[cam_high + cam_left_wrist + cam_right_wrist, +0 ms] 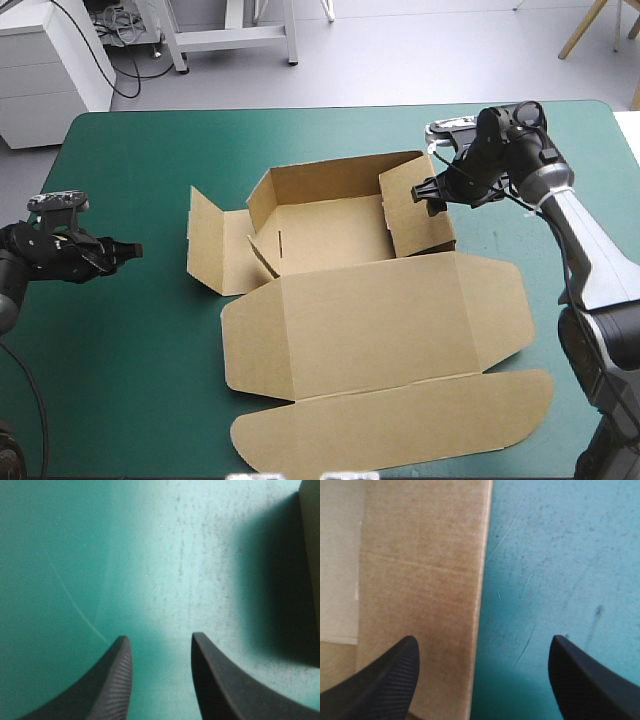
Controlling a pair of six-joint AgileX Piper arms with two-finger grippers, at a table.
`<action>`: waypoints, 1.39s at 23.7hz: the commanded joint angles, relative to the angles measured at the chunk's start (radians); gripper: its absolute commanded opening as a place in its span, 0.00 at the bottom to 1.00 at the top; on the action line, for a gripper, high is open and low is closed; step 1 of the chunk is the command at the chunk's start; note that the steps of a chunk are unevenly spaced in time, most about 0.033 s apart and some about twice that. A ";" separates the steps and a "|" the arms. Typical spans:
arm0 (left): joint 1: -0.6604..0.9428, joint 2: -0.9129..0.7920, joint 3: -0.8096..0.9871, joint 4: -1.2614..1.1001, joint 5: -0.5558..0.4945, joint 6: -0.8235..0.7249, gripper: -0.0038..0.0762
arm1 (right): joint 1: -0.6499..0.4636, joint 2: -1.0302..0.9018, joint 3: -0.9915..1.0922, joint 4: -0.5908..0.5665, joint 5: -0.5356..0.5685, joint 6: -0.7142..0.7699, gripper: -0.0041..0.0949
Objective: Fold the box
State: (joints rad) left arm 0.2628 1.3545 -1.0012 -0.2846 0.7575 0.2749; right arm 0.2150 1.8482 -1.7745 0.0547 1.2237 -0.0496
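The brown box (330, 225) lies mid-table with its back wall and right wall (415, 205) raised, a left flap (215, 250) spread outward, and the large lid (370, 340) flat toward the front. My right gripper (430, 193) hovers open at the right wall's top edge. In the right wrist view, that brown wall (420, 580) runs between the fingers of the gripper (485, 637), its edge about midway. My left gripper (133, 250) sits low near the table's left side, apart from the box. Its fingers stand open (159, 637) over the bare teal-green cover, a box edge (311, 530) ahead.
The teal-green cover (130, 360) lies bare to the left of the box and along the far edge (300, 125). The lid's rounded front flap (400, 425) reaches close to the table's near edge.
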 commanded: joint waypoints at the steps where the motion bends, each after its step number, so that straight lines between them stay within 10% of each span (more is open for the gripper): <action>1: 0.001 -0.034 -0.024 -0.017 -0.031 0.006 0.39 | -0.002 -0.006 -0.024 0.025 -0.048 -0.031 0.71; 12: 0.001 -0.034 -0.024 -0.017 -0.026 0.023 0.39 | -0.002 0.096 -0.059 0.069 -0.111 -0.034 0.64; 17: 0.001 -0.034 -0.024 -0.017 -0.020 0.023 0.39 | -0.002 0.105 -0.099 0.069 -0.119 -0.021 0.04; 33: 0.001 -0.032 -0.024 -0.011 -0.066 0.023 0.39 | -0.197 -0.129 -0.133 0.344 -0.079 -0.161 0.02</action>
State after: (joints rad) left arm 0.2628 1.3545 -1.0012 -0.2772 0.7445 0.2980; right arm 0.0500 1.8263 -1.8730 0.2993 1.1589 -0.1808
